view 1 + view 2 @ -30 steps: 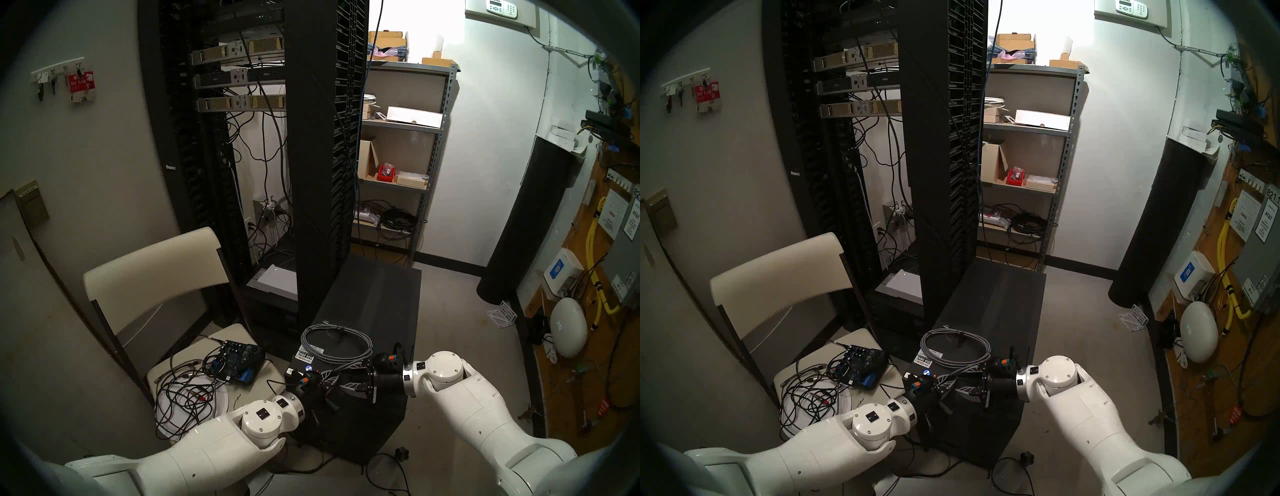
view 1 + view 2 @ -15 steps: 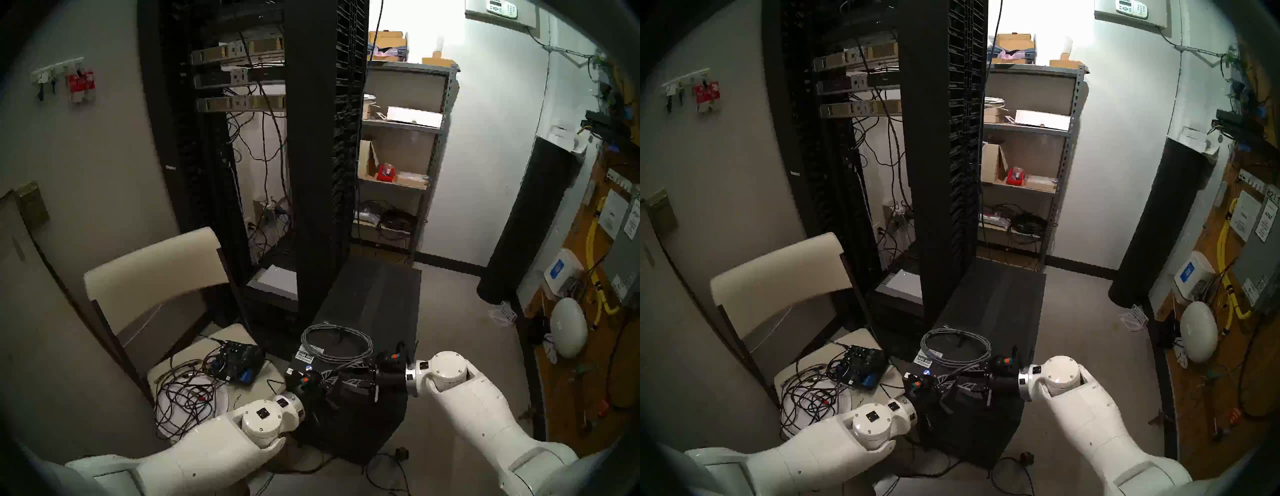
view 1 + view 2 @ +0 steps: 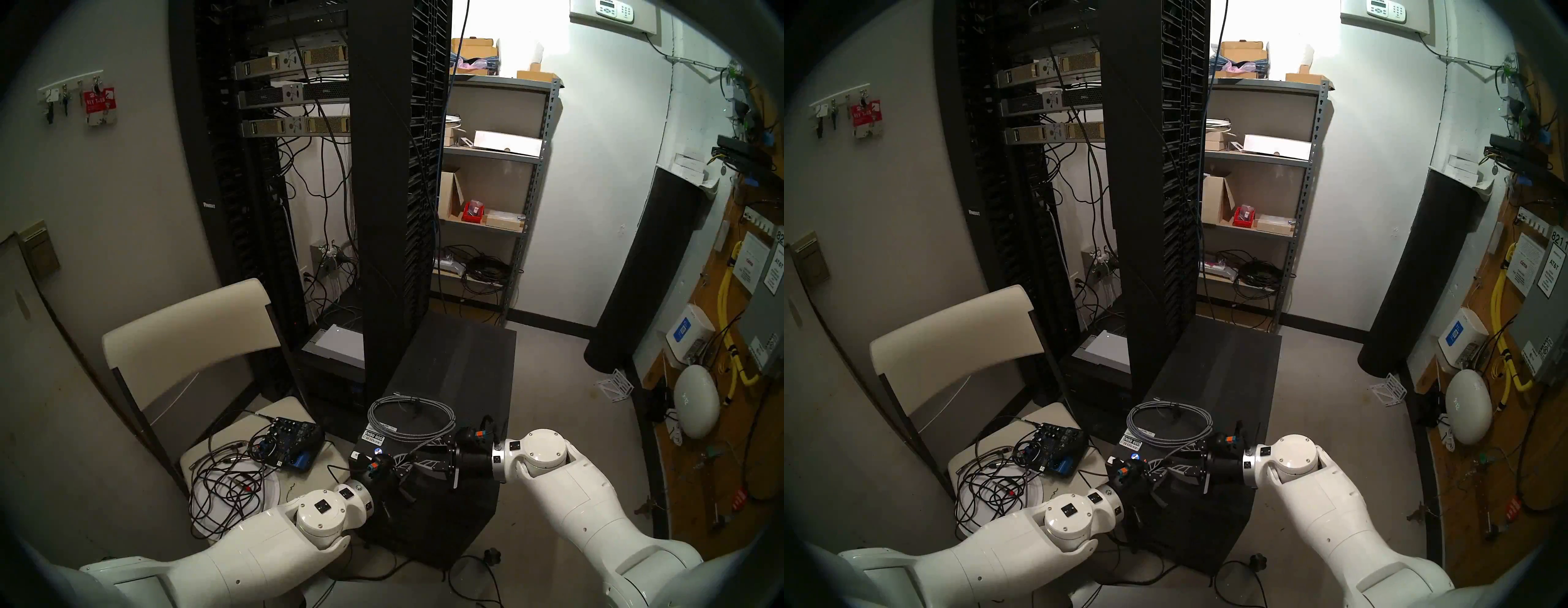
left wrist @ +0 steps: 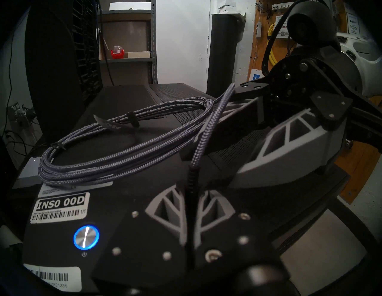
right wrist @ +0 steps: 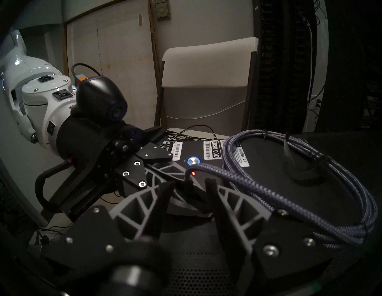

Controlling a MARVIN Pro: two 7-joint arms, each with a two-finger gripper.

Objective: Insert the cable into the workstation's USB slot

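Jaws on my left gripper (image 3: pixel 401 460) are squeezed tight on the dark end of the cable (image 3: pixel 411 420). Jaws on my right gripper (image 3: pixel 418 456) stand apart. In the left head view the two grippers meet tip to tip over the near end of the workstation (image 3: pixel 458 369). The grey cable loop lies flat on its top, at 12 o'clock from the grippers. A white chair (image 3: pixel 191 331) stands at 9 o'clock from the workstation, with a blue-black audio box (image 3: pixel 292 441) and thin black wires on its seat. The tall black rack (image 3: pixel 382 212) stands at 12 o'clock.

The right head view shows the same: cable loop (image 3: pixel 1168 424) on the workstation (image 3: pixel 1216 369), both grippers just at 6 o'clock from it.

From my left wrist, the cable's ribbed black end sits pinched in my left gripper (image 4: pixel 192 190). The braided cord climbs toward 1 o'clock and passes across the right gripper's finger nearer the loop. A round power button (image 4: pixel 86 236) glows blue at 9 o'clock, with a white sticker (image 4: pixel 61 206) just past it.

From my right wrist, my right gripper (image 5: pixel 189 186) has a finger on each side of the cable's end, with a gap on both sides. The loop (image 5: pixel 289 186) lies at 3 o'clock
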